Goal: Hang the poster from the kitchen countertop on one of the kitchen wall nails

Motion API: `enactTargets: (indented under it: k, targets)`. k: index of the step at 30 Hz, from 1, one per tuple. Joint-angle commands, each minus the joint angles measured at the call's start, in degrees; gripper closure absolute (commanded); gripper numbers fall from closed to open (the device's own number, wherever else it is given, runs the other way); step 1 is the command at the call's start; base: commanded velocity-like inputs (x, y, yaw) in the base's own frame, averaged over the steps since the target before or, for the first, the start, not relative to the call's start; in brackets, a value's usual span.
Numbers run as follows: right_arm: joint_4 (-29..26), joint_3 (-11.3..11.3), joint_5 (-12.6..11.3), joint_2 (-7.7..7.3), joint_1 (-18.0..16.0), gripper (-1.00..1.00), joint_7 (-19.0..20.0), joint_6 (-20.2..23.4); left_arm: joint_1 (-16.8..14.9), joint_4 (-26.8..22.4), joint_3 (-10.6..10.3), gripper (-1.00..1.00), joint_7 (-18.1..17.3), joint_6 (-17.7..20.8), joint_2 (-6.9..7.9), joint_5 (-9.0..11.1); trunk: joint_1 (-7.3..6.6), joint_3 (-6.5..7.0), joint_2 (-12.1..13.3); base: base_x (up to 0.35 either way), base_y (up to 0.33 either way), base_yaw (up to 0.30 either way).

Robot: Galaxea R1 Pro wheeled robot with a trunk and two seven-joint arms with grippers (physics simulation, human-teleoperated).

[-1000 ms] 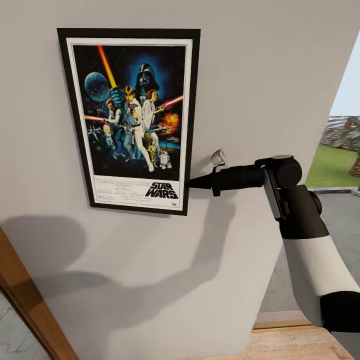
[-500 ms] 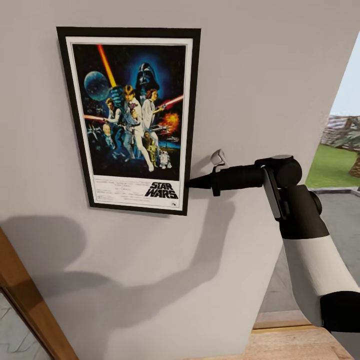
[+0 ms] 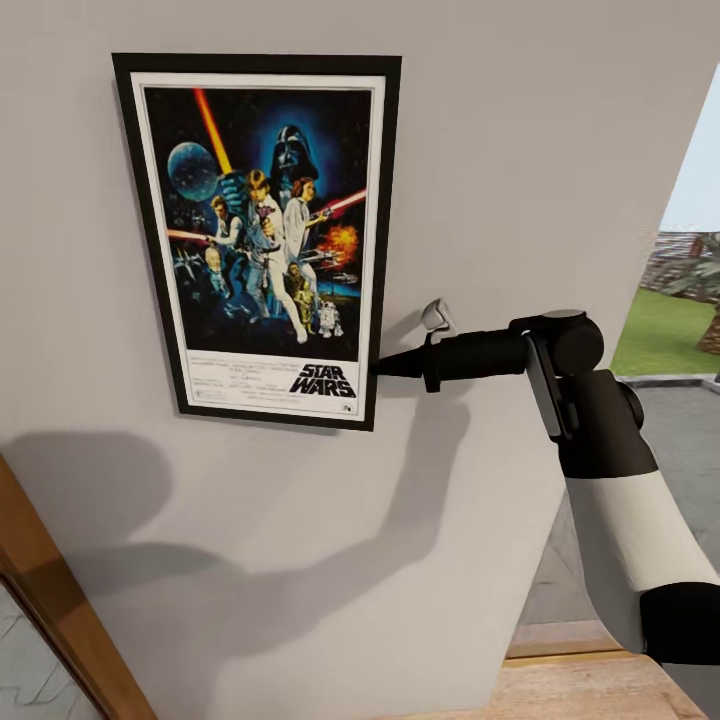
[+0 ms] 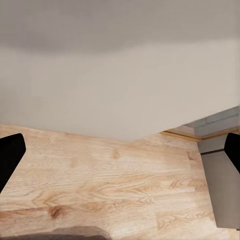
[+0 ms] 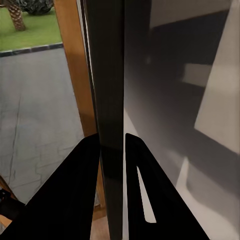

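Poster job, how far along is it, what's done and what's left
Done: the poster is off the countertop and up flat against the grey wall, roughly upright.

In hand: the right gripper pinches the frame's lower right edge; the right wrist view shows its fingers on either side of the black frame.

Left: letting go and pulling back. The nail isn't visible, so whether the poster will hang unaided can't be confirmed.

Light wood floor (image 4: 100,185), grey wall (image 3: 520,150)
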Motion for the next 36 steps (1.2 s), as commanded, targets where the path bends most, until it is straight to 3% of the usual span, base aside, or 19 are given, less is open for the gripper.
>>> enactTargets:
  k: [1, 36]
  targets:
    - [0.0, 0.0, 0.1, -0.02, -0.1, 1.00, 0.4, 0.6, 0.0, 0.0, -0.3, -1.00, -0.1, -0.3, 0.01, 0.2, 0.03, -0.06, -0.1, 0.000, 0.000, 0.000]
    - [0.0, 0.0, 0.1, -0.02, -0.1, 1.00, 0.4, 0.6, 0.6, 0.0, -0.4, -1.00, -0.1, -0.3, -0.49, 0.2, 0.03, -0.06, -0.1, 0.000, 0.000, 0.000]
